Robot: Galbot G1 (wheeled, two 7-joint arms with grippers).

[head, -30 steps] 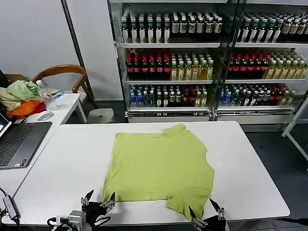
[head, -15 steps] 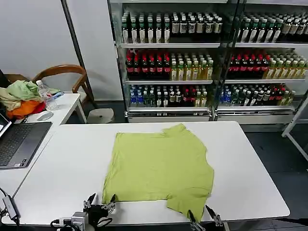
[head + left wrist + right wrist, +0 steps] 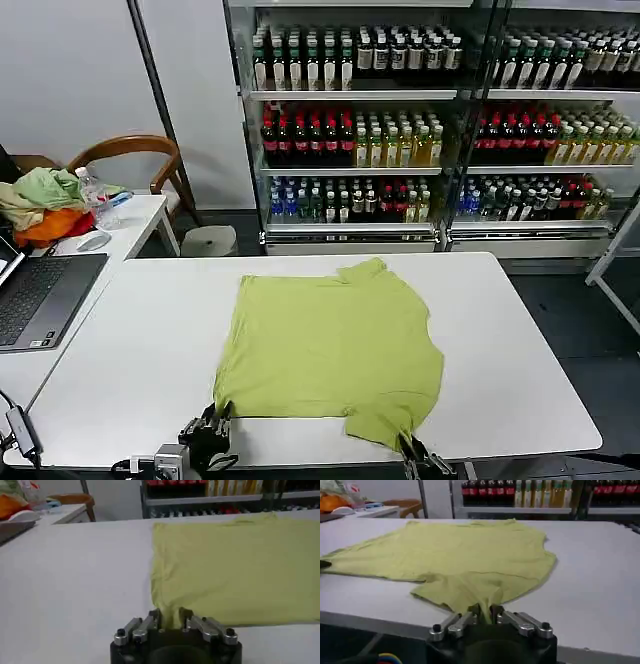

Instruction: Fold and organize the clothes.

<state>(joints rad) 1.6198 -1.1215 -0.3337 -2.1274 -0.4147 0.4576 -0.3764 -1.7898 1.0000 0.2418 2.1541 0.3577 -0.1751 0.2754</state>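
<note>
Lime yellow-green T-shirt (image 3: 330,350) lies flat on the white table (image 3: 130,360), centred, near hem corner and sleeve at the robot-side edge. Left gripper (image 3: 170,620) has its fingers pressed together on the near left hem corner; the left wrist view shows cloth pinched between them. Right gripper (image 3: 484,611) is pinching the near sleeve edge on the right side, with fabric bunched into its closed fingers.

Step in hand, as I read it: both corners grabbed, first fold not yet made.

How to do it well:
- Check each pinch has both cloth layers, not just the top one.
- Lift both corners together, level, just off the table.
- Keep light tension between the grippers so the edge stays straight.
- Carry toward the far side edge and sleeve and lay it down; don't drop it.
- Risk: the right grip is on a sleeve, so that side may fold skewed.
</note>
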